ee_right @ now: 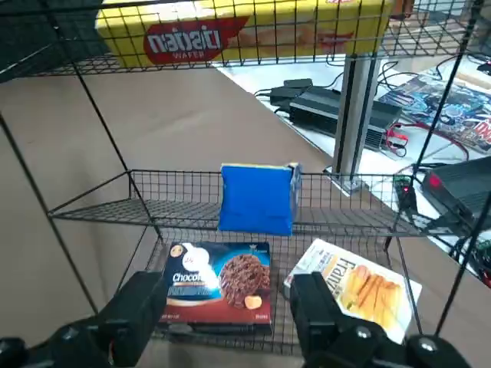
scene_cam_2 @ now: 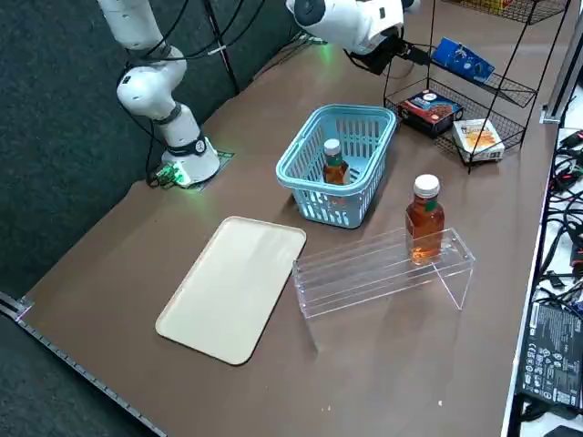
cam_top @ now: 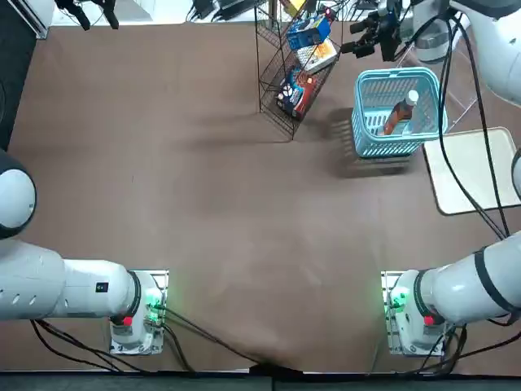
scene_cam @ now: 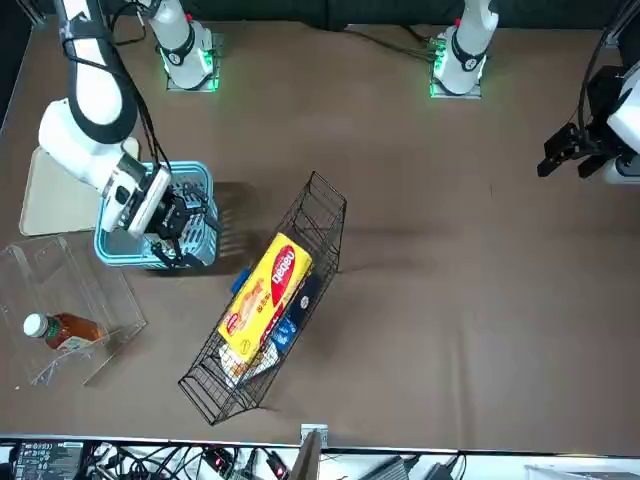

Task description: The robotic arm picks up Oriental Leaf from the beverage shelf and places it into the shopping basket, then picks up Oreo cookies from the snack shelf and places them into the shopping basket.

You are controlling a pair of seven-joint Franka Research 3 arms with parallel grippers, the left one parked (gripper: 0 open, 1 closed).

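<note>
In the top view, my right gripper (cam_top: 350,39) hangs at upper right, just beside the snack shelf (cam_top: 271,77). A lane of table (cam_top: 330,134) runs between rack and shopping basket (cam_top: 370,152). Ahead of my spread fingers (ee_right: 142,307), wire tiers leave an opening, thin posts (ee_right: 84,264) flanking it, a yellow box (ee_right: 268,31) above.

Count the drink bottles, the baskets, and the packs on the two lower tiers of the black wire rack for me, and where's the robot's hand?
Bottles: 2 (one in the basket, one on the clear rack)
Baskets: 1 (light blue)
Packs: 3 (blue, chocolate, white)
Total: 6
The right hand is open, facing the wire rack.
</note>
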